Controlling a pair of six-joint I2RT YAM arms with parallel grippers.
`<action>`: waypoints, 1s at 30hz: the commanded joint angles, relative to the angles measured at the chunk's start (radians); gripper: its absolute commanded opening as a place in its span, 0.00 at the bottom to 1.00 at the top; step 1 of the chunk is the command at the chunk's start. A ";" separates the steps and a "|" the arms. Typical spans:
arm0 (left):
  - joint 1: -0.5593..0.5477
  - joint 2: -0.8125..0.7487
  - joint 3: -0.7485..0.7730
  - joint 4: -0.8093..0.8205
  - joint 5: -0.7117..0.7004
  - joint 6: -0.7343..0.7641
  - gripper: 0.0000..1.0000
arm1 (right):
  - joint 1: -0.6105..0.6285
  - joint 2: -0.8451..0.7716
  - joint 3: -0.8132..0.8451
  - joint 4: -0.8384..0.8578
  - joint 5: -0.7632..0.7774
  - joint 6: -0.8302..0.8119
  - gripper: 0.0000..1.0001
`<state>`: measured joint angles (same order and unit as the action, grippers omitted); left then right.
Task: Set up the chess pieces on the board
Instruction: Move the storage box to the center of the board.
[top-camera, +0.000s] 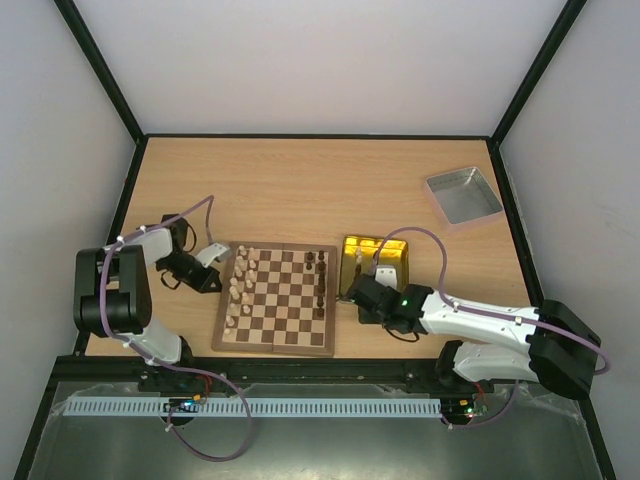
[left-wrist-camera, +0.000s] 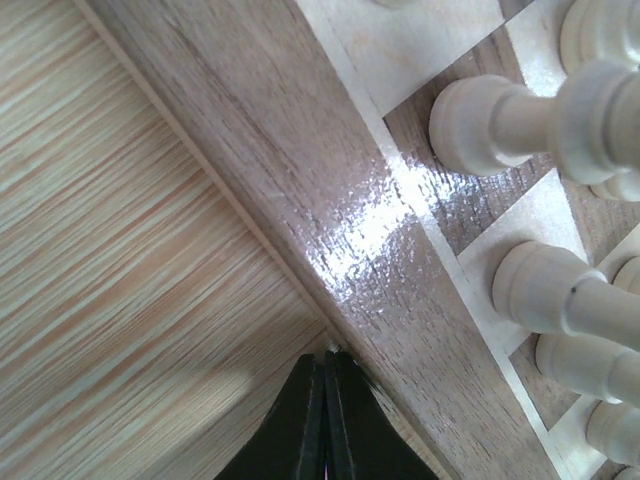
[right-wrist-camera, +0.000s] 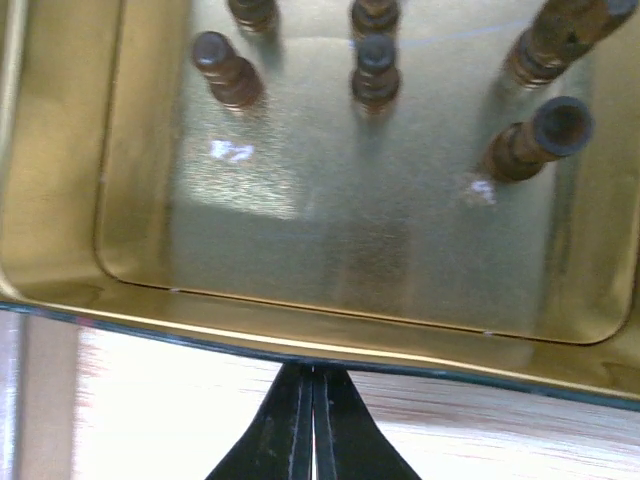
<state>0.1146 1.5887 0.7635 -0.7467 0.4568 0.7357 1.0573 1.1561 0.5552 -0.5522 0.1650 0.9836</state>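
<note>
The board (top-camera: 275, 300) lies at the table's near middle. Cream chess pieces (top-camera: 238, 280) stand along its left columns and dark chess pieces (top-camera: 320, 275) along its right columns. My left gripper (top-camera: 213, 256) is shut and empty, low at the board's left edge. In the left wrist view its tips (left-wrist-camera: 326, 357) touch the board's brown border (left-wrist-camera: 330, 200), with cream pieces (left-wrist-camera: 500, 120) beyond. My right gripper (top-camera: 357, 290) is shut and empty at the near rim of the gold tin (top-camera: 392, 250). In the right wrist view its tips (right-wrist-camera: 313, 368) sit just below the tin's rim (right-wrist-camera: 200, 325). Several dark pieces (right-wrist-camera: 228, 72) stand inside.
A silver-grey metal tray (top-camera: 462, 195) sits at the far right of the table. Black frame rails run along the table's sides and near edge. Purple cables loop over both arms.
</note>
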 joint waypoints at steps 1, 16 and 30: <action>-0.038 0.058 -0.005 -0.010 0.010 -0.024 0.02 | -0.004 0.003 0.047 -0.001 -0.020 -0.024 0.02; -0.118 0.098 0.054 0.003 0.035 -0.079 0.02 | 0.292 0.016 0.164 -0.088 -0.072 0.056 0.02; -0.125 0.125 0.071 0.011 0.033 -0.097 0.02 | 0.499 0.095 0.173 -0.050 -0.126 0.095 0.02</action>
<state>0.0040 1.6737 0.8330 -0.7597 0.5121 0.6456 1.5280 1.2190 0.7090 -0.5838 0.0414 1.0672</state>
